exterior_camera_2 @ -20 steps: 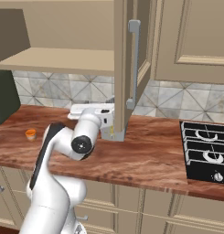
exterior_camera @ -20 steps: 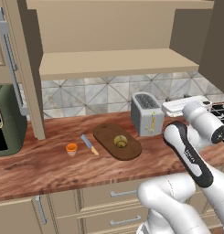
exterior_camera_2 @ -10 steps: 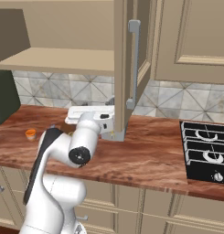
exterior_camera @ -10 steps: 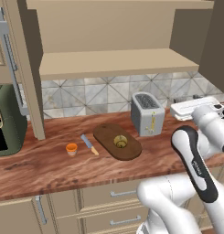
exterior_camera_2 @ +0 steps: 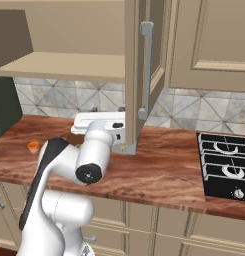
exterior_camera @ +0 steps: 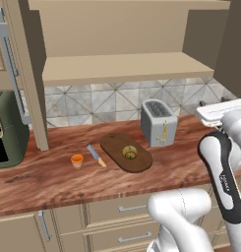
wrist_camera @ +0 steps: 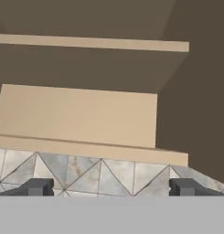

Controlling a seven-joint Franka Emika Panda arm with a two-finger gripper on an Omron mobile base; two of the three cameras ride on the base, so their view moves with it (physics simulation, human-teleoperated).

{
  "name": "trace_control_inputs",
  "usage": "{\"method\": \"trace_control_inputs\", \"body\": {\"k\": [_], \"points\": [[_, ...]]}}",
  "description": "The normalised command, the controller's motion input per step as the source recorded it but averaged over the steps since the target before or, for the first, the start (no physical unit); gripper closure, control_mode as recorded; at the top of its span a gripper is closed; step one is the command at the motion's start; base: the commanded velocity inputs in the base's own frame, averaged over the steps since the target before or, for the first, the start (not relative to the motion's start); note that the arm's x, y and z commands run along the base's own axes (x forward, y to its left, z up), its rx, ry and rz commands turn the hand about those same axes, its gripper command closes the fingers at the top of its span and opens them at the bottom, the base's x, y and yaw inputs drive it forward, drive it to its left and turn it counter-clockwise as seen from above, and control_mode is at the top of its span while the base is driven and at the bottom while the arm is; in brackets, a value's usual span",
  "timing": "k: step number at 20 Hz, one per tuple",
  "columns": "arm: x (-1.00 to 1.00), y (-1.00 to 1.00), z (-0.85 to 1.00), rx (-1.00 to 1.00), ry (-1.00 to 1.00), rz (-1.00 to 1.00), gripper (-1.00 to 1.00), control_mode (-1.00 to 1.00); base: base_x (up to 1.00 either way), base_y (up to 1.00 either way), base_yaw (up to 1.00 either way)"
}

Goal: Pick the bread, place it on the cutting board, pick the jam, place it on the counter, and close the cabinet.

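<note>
The olive-brown bread (exterior_camera: 129, 152) lies on the dark oval cutting board (exterior_camera: 114, 145) in the middle of the counter (exterior_camera: 53, 182). To the board's left, the small orange jam (exterior_camera: 77, 160) (exterior_camera_2: 33, 146) stands on the counter. The cabinet (exterior_camera: 122, 69) is open, and its right door (exterior_camera_2: 139, 75) juts out toward me. My gripper (wrist_camera: 112, 187) (exterior_camera: 221, 109) is open and holds nothing. It hovers above the counter right of the toaster, just left of that door, facing the backsplash and the bare inner shelf (wrist_camera: 81, 119).
A silver toaster (exterior_camera: 159, 122) stands right of the board. A knife (exterior_camera: 96, 155) lies between jam and board. A green appliance (exterior_camera: 6, 128) sits at the far left below the open left door (exterior_camera: 23, 74). A black stove (exterior_camera_2: 226, 165) is at the right.
The arm has swung its elbow. The hand has drifted slightly up and to the right in the left base view. Bread, jam and doors have not moved.
</note>
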Motion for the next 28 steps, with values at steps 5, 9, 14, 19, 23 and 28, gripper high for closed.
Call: {"method": "trace_control_inputs", "body": {"k": [5, 9, 14, 19, 23, 28], "points": [[-0.42, -0.12, 0.18, 0.00, -0.05, 0.00, -1.00, -1.00, 0.00, 0.00, 0.00], [-0.32, -0.12, 0.25, 0.00, -0.02, 0.00, -1.00, -1.00, 0.00, 0.00, 0.00], [-0.46, -0.03, 0.03, 0.00, -0.07, 0.00, -1.00, -1.00, 0.00, 0.00, 0.00], [-0.56, -0.01, 0.00, 0.00, -0.09, 0.00, -1.00, -1.00, 0.00, 0.00, 0.00], [-0.67, 0.00, 0.00, 0.00, -0.10, 0.00, -1.00, -1.00, 0.00, 0.00, 0.00], [-0.71, 0.00, 0.02, 0.00, -0.07, 0.00, -1.00, -1.00, 0.00, 0.00, 0.00]]}}
